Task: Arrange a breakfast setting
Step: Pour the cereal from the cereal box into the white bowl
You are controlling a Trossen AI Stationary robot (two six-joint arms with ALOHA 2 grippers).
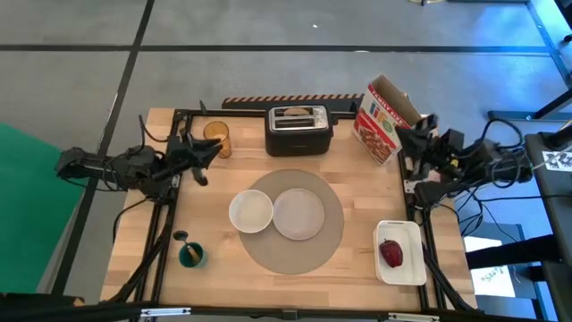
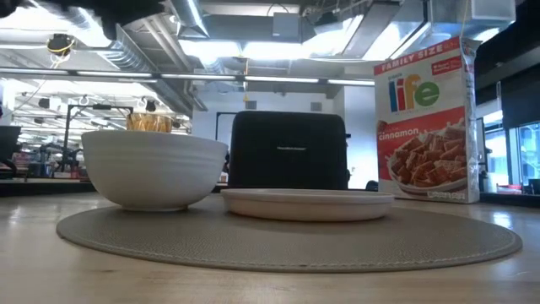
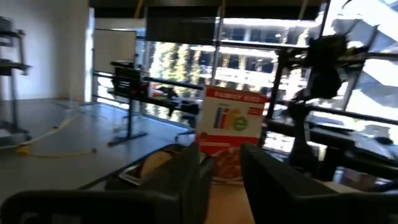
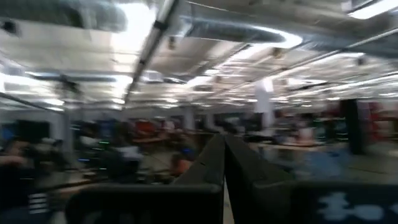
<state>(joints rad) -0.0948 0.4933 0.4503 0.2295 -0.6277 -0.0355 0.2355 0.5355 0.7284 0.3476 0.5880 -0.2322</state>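
A large round grey mat (image 1: pixel 335 234) lies at the table's middle, with a white bowl (image 1: pixel 250 212) and a small white plate (image 1: pixel 298 215) resting side by side on it. An amber tumbler (image 1: pixel 216 137) stands at the far left. A bagel (image 1: pixel 299 113) sticks up out of the black toaster (image 1: pixel 299 134). A red fruit (image 1: pixel 391 253) lies in the white tray (image 1: pixel 407 273). My left gripper (image 1: pixel 211 152) hovers open beside the tumbler, its fingers (image 3: pixel 186 180) apart with nothing between them. My right gripper (image 4: pixel 224 168) is shut and raised at the table's right edge, near the cereal box (image 1: pixel 386 119).
The cereal box stands at the far right, next to the toaster. A small teal cup (image 1: pixel 190 256) with a dark utensil in it sits near the left front corner. Bare wood shows along the near edge and between the mat and the tray.
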